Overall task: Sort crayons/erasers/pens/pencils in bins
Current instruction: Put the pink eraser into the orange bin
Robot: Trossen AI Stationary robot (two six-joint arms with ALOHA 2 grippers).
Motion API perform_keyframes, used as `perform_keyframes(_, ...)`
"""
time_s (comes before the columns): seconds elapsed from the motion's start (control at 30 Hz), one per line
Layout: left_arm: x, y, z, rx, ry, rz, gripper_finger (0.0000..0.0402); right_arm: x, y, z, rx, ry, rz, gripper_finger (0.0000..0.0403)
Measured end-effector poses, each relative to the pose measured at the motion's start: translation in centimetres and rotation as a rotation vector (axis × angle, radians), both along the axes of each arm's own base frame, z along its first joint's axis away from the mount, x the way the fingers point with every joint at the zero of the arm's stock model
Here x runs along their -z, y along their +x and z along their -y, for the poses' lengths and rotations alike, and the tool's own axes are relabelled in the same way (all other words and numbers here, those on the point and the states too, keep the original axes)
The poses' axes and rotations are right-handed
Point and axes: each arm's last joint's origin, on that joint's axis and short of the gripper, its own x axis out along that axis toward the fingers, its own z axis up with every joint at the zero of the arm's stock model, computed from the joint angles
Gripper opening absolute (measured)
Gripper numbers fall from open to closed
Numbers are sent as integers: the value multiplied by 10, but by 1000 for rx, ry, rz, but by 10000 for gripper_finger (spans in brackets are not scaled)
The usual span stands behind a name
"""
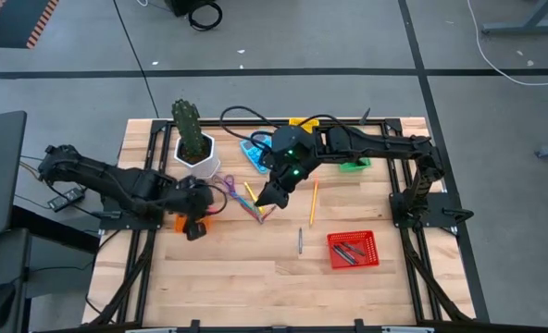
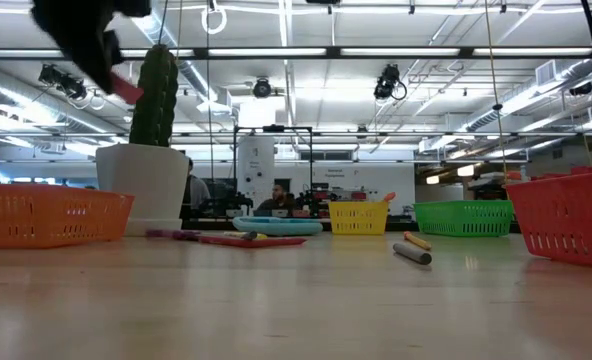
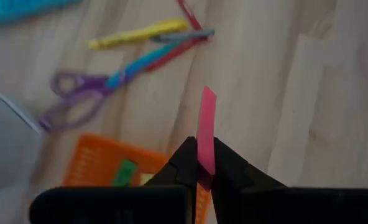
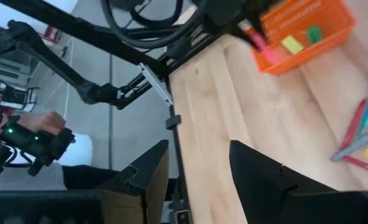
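- Step in hand: delivery of a pink eraser [image 3: 206, 127] to the orange bin [image 1: 203, 220]; the left gripper [image 3: 201, 167] is clamped narrow on the eraser's upper end, the free end projecting past the fingertips
- Position: in the high view the left gripper [image 1: 193, 225] hangs at the orange bin on the table's left side, beside the white plant pot [image 1: 200, 157]; the eraser is above the bin's near rim, not yet inside
- Next move, as a judgement: shift the eraser fully over the basket's interior, then part the fingers; a release at the rim risks a drop onto the table [image 1: 237, 277]
- Right gripper [image 4: 199, 165]: fingers part open, nothing between them; in the high view it sits over the loose cluster of sticks [image 1: 255, 205] near the table's centre, probably a pick there to follow
- Both wrist views: the grip on the eraser, and a green eraser [image 3: 125, 172] lying in the bin
- High view only: both arms together, the red bin [image 1: 353, 250] holding dark pens, a lone pen [image 1: 300, 240] and an orange pencil [image 1: 313, 203] on bare wood
- Low view only: the eraser [image 2: 126, 90] held well above table level
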Motion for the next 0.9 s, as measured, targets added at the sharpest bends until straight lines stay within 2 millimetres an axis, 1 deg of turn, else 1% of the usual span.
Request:
perform_keyframes(0.13,26,-17,1,-148,-101,-9,25,3,-2,7,3,-17,-30,174)
perform_keyframes(0.2,35,-24,1,-221,-150,-2,25,5,-4,8,-2,-26,-47,174)
perform_keyframes(0.37,47,-34,5,-299,-202,39,29,6,-5,14,-38,-35,-55,174)
perform_keyframes(0.5,68,-43,5,-421,-220,21,25,7,-6,19,-49,-35,-58,174)
perform_keyframes(0.6,79,-42,8,-452,-268,37,25,7,-7,22,-51,-39,-60,174)
perform_keyframes(0.67,82,-41,11,-454,-296,56,26,8,-8,22,-63,-45,-62,174)
perform_keyframes(0.8,94,-48,12,-500,-296,16,31,11,-11,21,-98,-49,-90,174)
perform_keyframes(0.9,97,-50,13,-513,-305,9,26,14,-14,20,-120,-63,-129,174)
